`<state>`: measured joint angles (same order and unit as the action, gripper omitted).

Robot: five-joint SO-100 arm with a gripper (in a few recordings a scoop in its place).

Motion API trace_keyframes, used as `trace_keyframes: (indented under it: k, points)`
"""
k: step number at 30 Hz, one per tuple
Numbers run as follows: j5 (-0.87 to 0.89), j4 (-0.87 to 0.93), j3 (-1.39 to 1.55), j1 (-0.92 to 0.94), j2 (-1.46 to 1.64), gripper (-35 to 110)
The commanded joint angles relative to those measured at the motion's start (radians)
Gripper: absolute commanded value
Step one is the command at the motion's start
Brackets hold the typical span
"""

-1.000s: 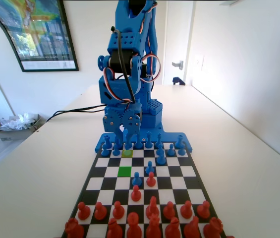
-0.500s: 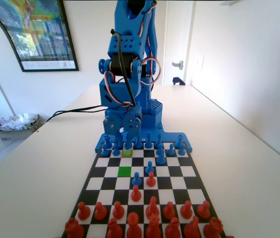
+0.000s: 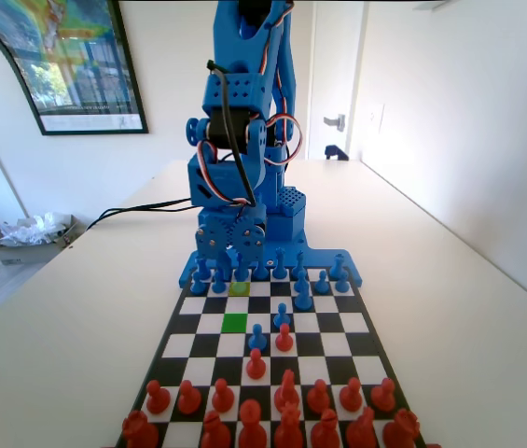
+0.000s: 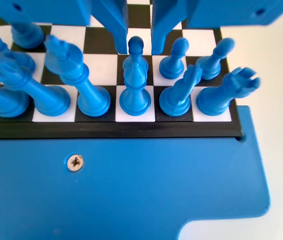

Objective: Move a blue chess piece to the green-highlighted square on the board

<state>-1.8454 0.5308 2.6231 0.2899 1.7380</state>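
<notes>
Lower than a second ago, the blue arm has sunk toward its own end of the board point(image 3: 174, 347), bringing the hand point(image 4: 139, 47) down over the blue pawn row. Going from near to far along the fixed view: the red pieces crowd the close end, then red and blue pawns meet in the middle files, and just beyond them the green-highlighted square point(image 3: 235, 322) lies bare, nothing standing on it. Two ranks farther, the duller yellow-olive square point(image 3: 239, 288) sits right at the foot of the hand, among the blue pawns. In the wrist view the two jaws are nearly shut, with the round head of the blue chess piece point(image 4: 135, 46) showing between them; a thin gap seems to remain on each side, so the hand looks empty, though contact is hard to rule out. A taller blue piece point(image 4: 134, 87) stands directly in front of that pawn in this view. By my reading the approach is nearly finished; gripping a piece, lifting, carrying to the bright green square and letting go all remain.
</notes>
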Motion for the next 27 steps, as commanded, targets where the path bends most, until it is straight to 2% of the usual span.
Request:
trace_keyframes:
  k: [1,15,27]
  points:
    - [-0.011,-0.008,0.011,0.015,0.015,8]
    - [-0.015,-0.043,0.044,0.012,0.015,7]
    - [-0.023,-0.043,0.041,0.011,0.015,1]
